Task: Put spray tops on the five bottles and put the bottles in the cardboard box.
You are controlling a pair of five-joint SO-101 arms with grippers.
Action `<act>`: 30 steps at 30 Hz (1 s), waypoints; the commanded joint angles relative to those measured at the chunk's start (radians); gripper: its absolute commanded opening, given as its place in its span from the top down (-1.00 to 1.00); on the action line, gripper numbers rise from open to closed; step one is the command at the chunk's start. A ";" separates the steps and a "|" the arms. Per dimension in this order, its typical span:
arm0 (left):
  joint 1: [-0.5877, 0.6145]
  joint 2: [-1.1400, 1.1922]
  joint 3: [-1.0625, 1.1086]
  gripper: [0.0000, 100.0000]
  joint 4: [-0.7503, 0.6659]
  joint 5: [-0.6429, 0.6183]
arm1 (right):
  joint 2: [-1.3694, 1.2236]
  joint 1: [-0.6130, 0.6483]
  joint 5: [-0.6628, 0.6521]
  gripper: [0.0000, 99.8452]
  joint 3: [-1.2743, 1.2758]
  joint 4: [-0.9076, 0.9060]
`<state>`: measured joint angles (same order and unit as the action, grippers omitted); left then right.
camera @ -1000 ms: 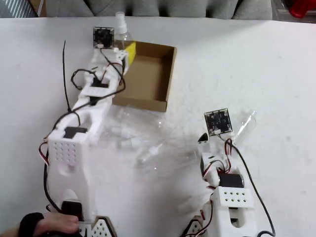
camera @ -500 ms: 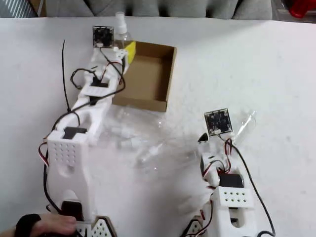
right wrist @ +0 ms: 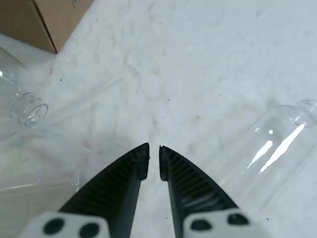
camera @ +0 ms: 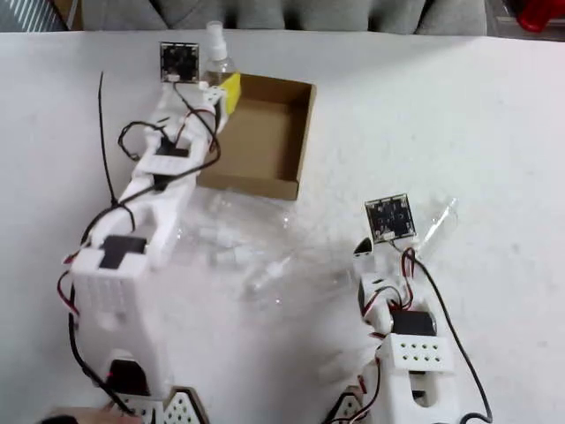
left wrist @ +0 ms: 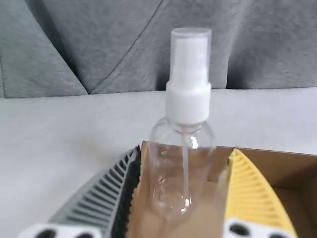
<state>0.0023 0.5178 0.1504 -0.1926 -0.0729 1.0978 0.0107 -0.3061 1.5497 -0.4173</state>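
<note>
A clear bottle [camera: 216,49] with a white spray top stands upright at the far left corner of the cardboard box [camera: 305,132]. My left gripper [camera: 221,84] is open around the bottle [left wrist: 183,163], one grey and one yellow finger [left wrist: 247,188] on either side, with the box's brown wall [left wrist: 292,168] behind. The right gripper [camera: 364,247] rests low over the table, its black fingers [right wrist: 133,171] shut on nothing. A capless bottle [right wrist: 277,144] lies just beside it, and another open bottle neck [right wrist: 27,106] lies on its other side.
Several clear bottles and white spray tops [camera: 234,256] lie scattered on the white table between the arms, in front of the box. One bottle [camera: 437,225] lies right of the right arm. A box corner [right wrist: 44,20] shows ahead of the right gripper.
The left arm shifted slightly left and away. A hand at the lower left edge has drawn back almost out of view. The right arm has stayed still.
</note>
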 commanded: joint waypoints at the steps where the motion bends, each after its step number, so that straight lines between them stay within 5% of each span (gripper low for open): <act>1: -0.024 -0.137 0.032 0.47 0.003 -0.005 | 0.004 -0.008 -0.011 0.97 -0.005 0.021; 11: -0.016 -0.248 0.157 0.47 0.006 -0.005 | 0.004 -0.008 -0.011 0.97 -0.005 0.021; 30: 0.047 -0.929 0.891 0.48 0.023 -0.003 | 0.004 -0.008 -0.012 0.97 -0.005 0.021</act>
<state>0.0161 -0.2601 0.9866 -0.1926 -0.0729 1.0978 0.0107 -0.3061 1.5497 -0.4173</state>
